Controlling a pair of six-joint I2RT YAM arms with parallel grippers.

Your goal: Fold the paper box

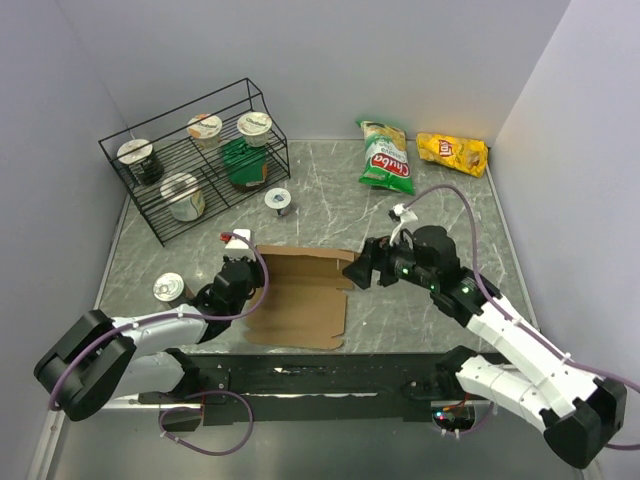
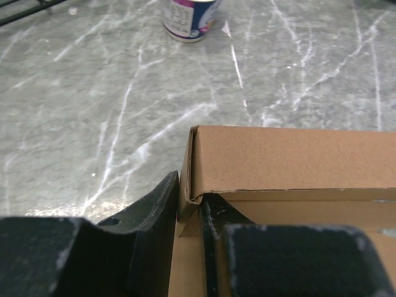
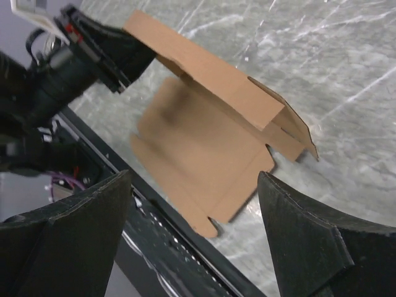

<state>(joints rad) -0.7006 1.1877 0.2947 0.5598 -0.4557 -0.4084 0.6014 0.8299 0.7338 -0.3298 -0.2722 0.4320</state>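
Observation:
The paper box (image 1: 300, 297) is a brown cardboard sheet lying flat on the table, with its far flap folded upright. My left gripper (image 1: 243, 268) is at the box's far left corner. In the left wrist view it (image 2: 189, 198) is shut on the corner side flap of the box (image 2: 291, 161), one finger on each side of the cardboard. My right gripper (image 1: 362, 268) is open and empty, just off the box's far right corner and apart from it. In the right wrist view it (image 3: 195, 175) is spread wide above the box (image 3: 210, 136).
A black wire rack (image 1: 190, 170) with several cups stands at the back left. A small cup (image 1: 279, 201) (image 2: 187, 17) stands behind the box and a can (image 1: 168, 288) to its left. Green (image 1: 385, 158) and yellow (image 1: 452, 152) chip bags lie at the back right. A black rail (image 1: 320, 365) runs along the near edge.

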